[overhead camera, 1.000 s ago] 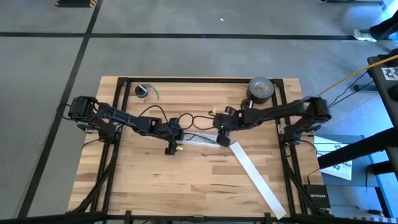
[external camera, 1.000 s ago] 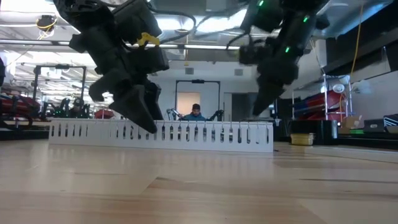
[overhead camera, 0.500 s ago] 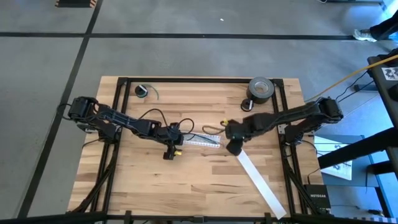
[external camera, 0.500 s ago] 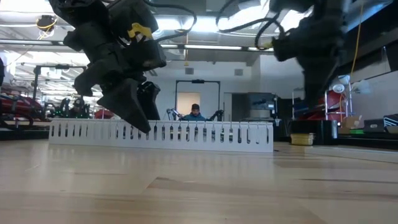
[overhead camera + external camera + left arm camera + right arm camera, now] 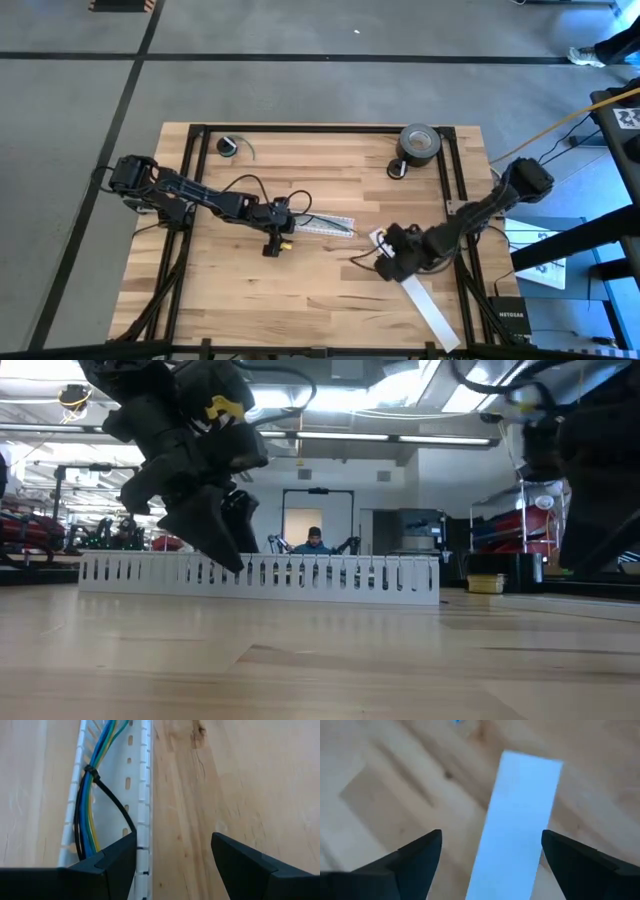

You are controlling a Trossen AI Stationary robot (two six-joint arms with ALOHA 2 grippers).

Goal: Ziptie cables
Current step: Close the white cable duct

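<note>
My left end effector (image 5: 172, 857) stood wide and empty, just beside the slotted white tray (image 5: 142, 795) on the bench (image 5: 240, 780). The cables (image 5: 92, 795) lay in that tray, their long axis running from left to right in front of me, already cinched by a ziptie (image 5: 112, 802). My right end effector (image 5: 487, 852) hung wide over a flat white strip (image 5: 520, 820), well apart; my left was nearer.
</note>
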